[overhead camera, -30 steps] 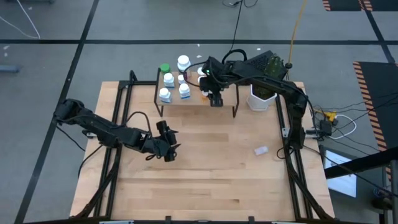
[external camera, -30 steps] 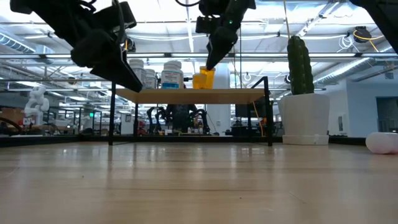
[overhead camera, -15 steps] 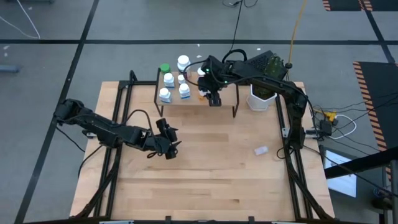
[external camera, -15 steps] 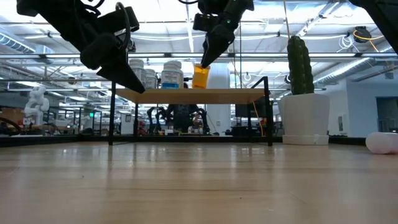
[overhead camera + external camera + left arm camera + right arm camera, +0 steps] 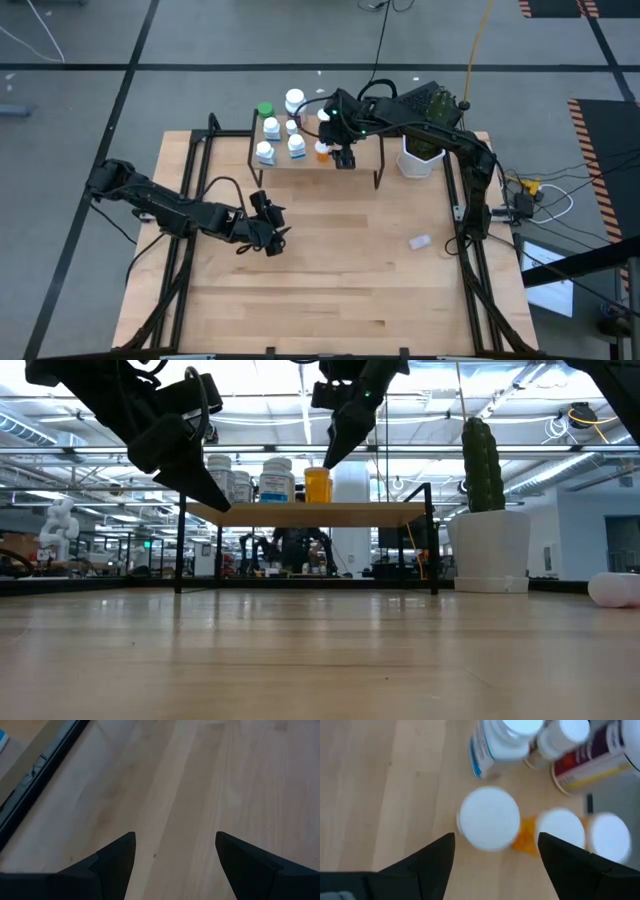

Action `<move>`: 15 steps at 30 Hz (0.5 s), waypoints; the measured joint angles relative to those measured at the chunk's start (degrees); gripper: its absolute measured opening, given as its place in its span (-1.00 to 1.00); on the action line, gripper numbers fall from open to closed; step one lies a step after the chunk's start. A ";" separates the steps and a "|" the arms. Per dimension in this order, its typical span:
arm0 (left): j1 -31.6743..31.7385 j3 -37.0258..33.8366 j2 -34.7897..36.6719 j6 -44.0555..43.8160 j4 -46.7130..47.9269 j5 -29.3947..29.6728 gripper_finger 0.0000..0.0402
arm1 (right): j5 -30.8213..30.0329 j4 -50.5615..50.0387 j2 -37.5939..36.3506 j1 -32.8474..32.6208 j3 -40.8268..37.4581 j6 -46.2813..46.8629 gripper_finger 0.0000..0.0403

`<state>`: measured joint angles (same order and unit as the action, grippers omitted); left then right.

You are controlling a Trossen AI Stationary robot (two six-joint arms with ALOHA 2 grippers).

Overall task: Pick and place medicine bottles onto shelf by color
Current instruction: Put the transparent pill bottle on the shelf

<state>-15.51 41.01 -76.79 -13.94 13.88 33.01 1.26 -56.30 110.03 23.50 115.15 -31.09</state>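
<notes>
Overhead, the right tool (image 5: 345,158) (fingers apart) partly hides the orange bottle (image 5: 317,485).

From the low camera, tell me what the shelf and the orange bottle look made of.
The shelf: a light board with a matte wood look, on thin black legs, probably metal. The orange bottle: translucent amber body, likely plastic, since light glows through it; its cap looks opaque white from above.

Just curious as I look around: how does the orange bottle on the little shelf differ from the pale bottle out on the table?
The orange bottle stands upright on the shelf among other bottles; the pale bottle lies on its side, alone on the table. The orange one sits under the right gripper, whose jaws are open; the pale one has no gripper near. Both are small.
</notes>
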 joint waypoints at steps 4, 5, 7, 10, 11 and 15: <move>0.00 0.00 0.00 -1.23 -0.03 -0.04 0.36 | -1.31 -4.11 -3.37 -0.86 -0.02 1.97 0.38; 0.00 0.00 0.00 -1.46 -0.02 -0.06 0.36 | -1.25 -5.21 -4.46 -1.32 -0.02 2.94 0.38; 0.00 0.00 0.00 -1.78 -0.30 -0.07 0.36 | -1.23 -8.45 -6.90 -2.51 -0.12 5.61 0.38; 0.00 0.00 0.00 -2.31 -1.42 -0.09 0.36 | -1.23 -11.54 -11.56 -5.38 -2.88 11.71 0.38; 0.00 0.00 0.00 -2.54 -1.96 -0.09 0.36 | -1.23 -12.04 -13.37 -6.69 -4.84 14.10 0.38; 0.00 0.02 0.00 -2.86 -3.50 -0.11 0.36 | -2.40 -11.88 -21.68 -13.47 -17.45 26.25 0.37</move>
<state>-15.51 41.04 -76.79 -16.80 10.38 32.91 -1.14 -68.18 88.35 10.03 97.71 -4.84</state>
